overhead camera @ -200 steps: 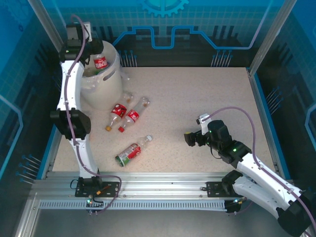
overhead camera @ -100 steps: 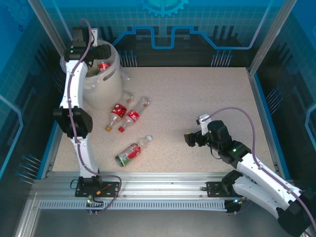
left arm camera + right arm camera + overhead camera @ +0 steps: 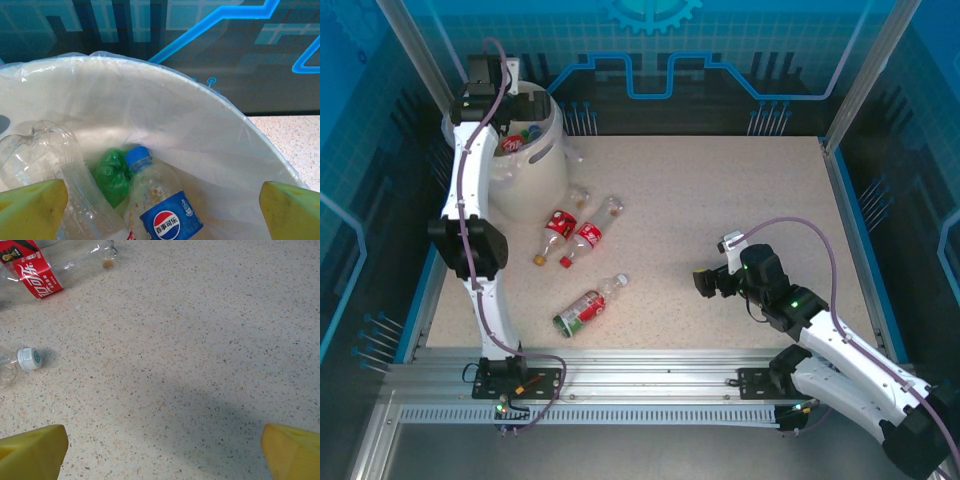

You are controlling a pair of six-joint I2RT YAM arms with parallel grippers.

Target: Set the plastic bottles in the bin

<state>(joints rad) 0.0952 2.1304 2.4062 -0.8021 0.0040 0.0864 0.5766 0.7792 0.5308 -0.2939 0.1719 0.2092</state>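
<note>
**Top view.** The left hand [image 3: 515, 102] hangs over the mouth of the bin [image 3: 535, 185], which stands at the far left corner of the worktop [image 3: 740, 190]. A red-labelled bottle [image 3: 512, 143] lies inside the bin. Three bottles stay on the worktop. Two red-labelled ones [image 3: 557, 226] [image 3: 587, 236] lie side by side near the bin's base, and a third bottle [image 3: 586, 307] lies alone, closer to the arm bases. The right hand [image 3: 704, 283] is low over bare worktop, well apart from every bottle and pointing left toward them.

**Left wrist view.** The left hand's yellow fingertips [image 3: 32, 210] sit at the two lower corners, spread wide, with nothing pinched between them. Below them is the inside of the bin with its clear liner [image 3: 90, 57] folded over the rim. Three bottles rest in it:
- a blue-labelled bottle [image 3: 167, 215] with a blue cap
- a crumpled green bottle [image 3: 111, 175] just beside it
- a clear bottle [image 3: 45, 155] to the left

**Right wrist view.** The right hand's fingertips [image 3: 30, 452] are likewise spread wide and empty, over speckled worktop. A red-labelled bottle [image 3: 37, 272] lies at the upper left. The white cap [image 3: 28, 358] of another bottle shows at the left edge.
</note>
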